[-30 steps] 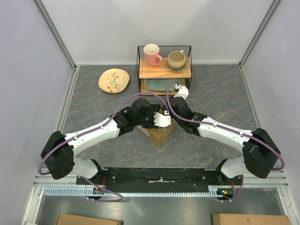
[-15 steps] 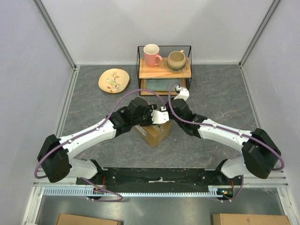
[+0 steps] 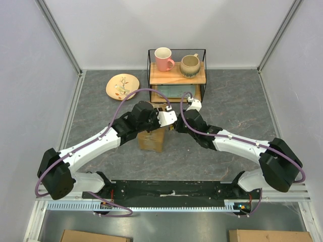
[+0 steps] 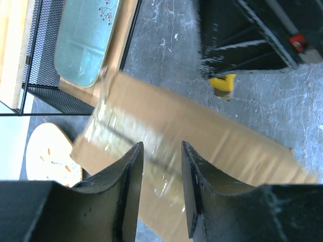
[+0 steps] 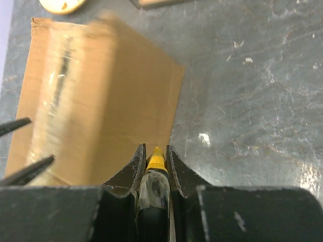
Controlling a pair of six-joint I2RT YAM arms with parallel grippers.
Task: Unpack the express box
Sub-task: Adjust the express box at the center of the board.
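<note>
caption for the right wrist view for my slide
Right gripper holds a yellow-tipped tool aimed at the taped cardboard box on a grey table.

Seen from above, the left arm's wrist (image 3: pixel 162 119) covers the far part of the brown cardboard express box (image 3: pixel 151 141), and both arms' fingertips lie out of sight beneath the wrists. In both wrist views the box's taped top is smeared by blur. The yellow-tipped tool (image 5: pixel 156 160) shows its tip and part of its clear body between the fingers of the right gripper (image 5: pixel 155 151). A plain cardboard box (image 3: pixel 88 236) at near left and another (image 3: pixel 257 235) at near right are cut off by the picture's edge.
</note>
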